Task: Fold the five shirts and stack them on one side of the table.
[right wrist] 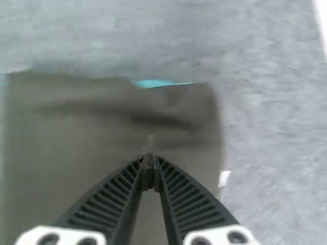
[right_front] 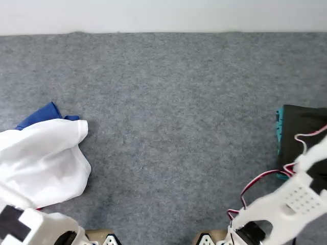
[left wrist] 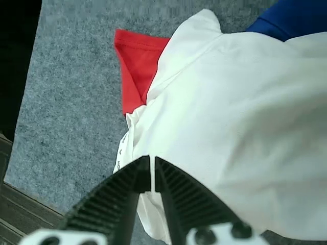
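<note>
A crumpled white shirt (right_front: 46,163) lies at the table's left side over a blue shirt (right_front: 43,115). In the left wrist view the white shirt (left wrist: 235,117) also covers a red shirt (left wrist: 135,66), with the blue shirt (left wrist: 291,18) behind. My left gripper (left wrist: 152,162) is shut, held above the white shirt. At the right edge a folded dark olive shirt (right_front: 301,132) rests on a teal shirt (right_front: 279,127). My right gripper (right wrist: 148,166) is shut, its tips just over the dark olive shirt (right wrist: 92,132), with a strip of the teal shirt (right wrist: 161,83) showing past it.
A grey felt mat (right_front: 173,102) covers the table, bare across the middle and back. The left arm (right_front: 30,224) sits at the front left corner and the right arm (right_front: 291,204) at the front right. The mat's edge and a wooden surface (left wrist: 20,209) are close to the left gripper.
</note>
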`<state>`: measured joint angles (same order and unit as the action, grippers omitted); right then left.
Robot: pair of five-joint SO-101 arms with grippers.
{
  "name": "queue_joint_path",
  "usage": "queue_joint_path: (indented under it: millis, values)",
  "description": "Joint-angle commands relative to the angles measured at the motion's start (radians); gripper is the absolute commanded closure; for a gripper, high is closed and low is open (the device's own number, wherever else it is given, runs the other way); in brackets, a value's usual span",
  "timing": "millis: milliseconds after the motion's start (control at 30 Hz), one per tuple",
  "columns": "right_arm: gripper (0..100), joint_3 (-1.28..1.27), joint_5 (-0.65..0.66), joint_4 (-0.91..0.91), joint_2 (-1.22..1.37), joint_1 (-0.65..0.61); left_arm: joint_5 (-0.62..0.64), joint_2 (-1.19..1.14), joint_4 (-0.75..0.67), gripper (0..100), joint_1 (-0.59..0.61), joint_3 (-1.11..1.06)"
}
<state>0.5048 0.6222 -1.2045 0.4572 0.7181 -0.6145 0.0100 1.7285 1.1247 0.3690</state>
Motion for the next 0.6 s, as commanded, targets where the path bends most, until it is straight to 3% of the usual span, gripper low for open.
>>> queue_joint_path:
  millis: [0, 133, 333, 567]
  values:
    - [98.8, 0.043, 0.0, -0.168, -0.124, -0.077, -0.003, 0.089, 0.026, 96, -0.055, 0.025]
    - [98.9, 0.043, 0.0, -0.349, -0.177, -0.165, -0.005, 0.149, 0.028, 96, -0.141, -0.068]
    - [98.9, 0.043, 0.0, -0.561, -0.193, -0.277, -0.006, 0.262, 0.028, 94, -0.338, -0.377]
    - [98.7, -0.037, -0.087, -0.593, -0.263, -0.309, -0.006, 0.302, 0.026, 84, -0.526, -0.641]
